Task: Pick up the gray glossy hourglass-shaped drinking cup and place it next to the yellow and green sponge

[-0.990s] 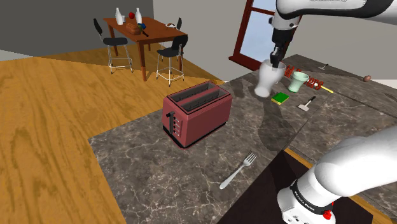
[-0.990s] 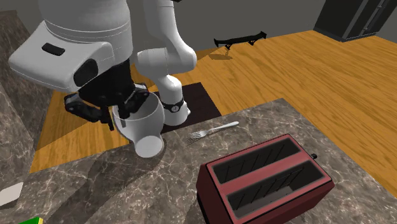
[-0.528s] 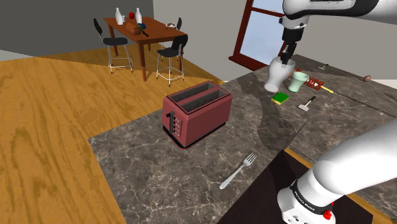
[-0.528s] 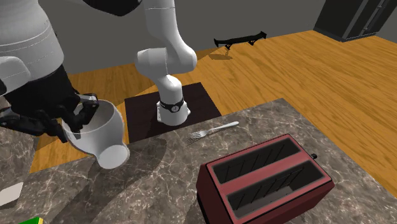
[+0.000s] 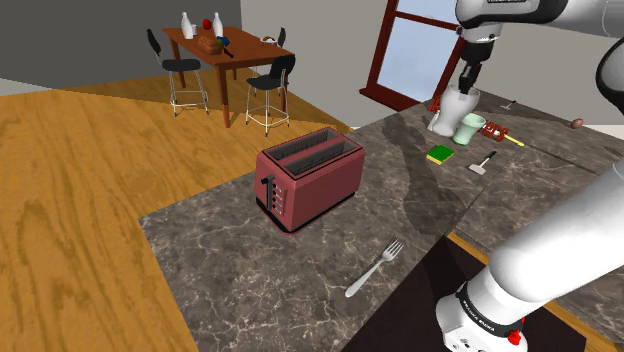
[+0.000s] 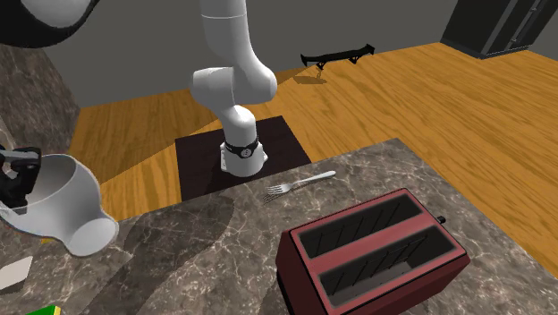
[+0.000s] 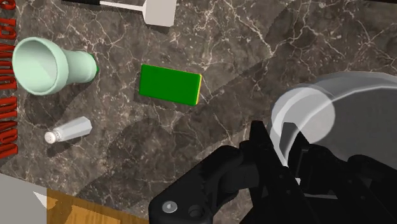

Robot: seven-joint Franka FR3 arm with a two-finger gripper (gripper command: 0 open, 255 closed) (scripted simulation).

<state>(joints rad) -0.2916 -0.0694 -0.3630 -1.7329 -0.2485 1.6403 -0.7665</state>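
Carried farther across since a second ago, the gripper (image 5: pixel 468 76) is clenched on the rim of a glossy pale-grey, waisted cup (image 5: pixel 452 112), held tilted above the dark, veined marble worktop (image 5: pixel 300 270). In the shoulder view, the green-and-yellow sponge (image 5: pixel 440 154) lies at the cup's 7 o'clock. A wooden floor (image 5: pixel 70 200) surrounds the worktop.

Second exterior view crops the end effector (image 6: pixel 20 177) and sponge (image 6: pixel 45 310); the wrist view, the cup (image 7: pixel 347 105).
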